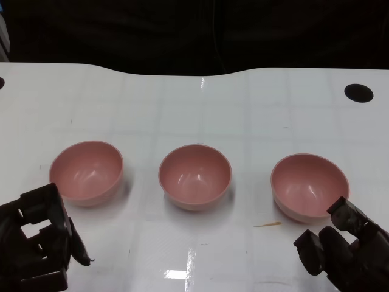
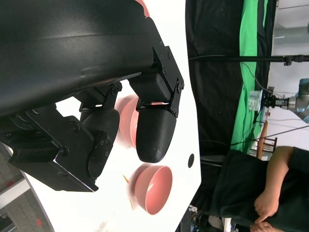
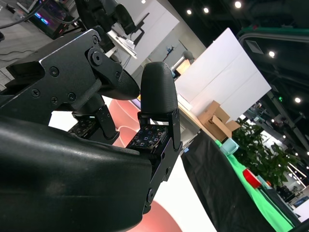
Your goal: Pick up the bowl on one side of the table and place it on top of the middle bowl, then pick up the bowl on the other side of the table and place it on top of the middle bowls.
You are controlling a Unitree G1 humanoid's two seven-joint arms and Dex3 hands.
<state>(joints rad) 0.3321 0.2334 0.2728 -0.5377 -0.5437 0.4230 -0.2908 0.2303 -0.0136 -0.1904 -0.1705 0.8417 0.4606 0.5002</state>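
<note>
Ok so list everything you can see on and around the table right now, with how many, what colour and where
Bowls: three, pink, in a row across the white table: left bowl, middle bowl, right bowl. All upright, apart, none stacked.
Sliver: one, pale tan, on the table just in front of the right bowl.
Holes: one black at the table's far right, part of another at its far left edge.
Person: one, dark clothing, seated beyond the table, seen in the left wrist view.
Green backdrop: one, behind the person.
Left hand: black, near the left bowl, holding nothing.
Right hand: black, close by the right bowl's near rim, holding nothing.
</note>
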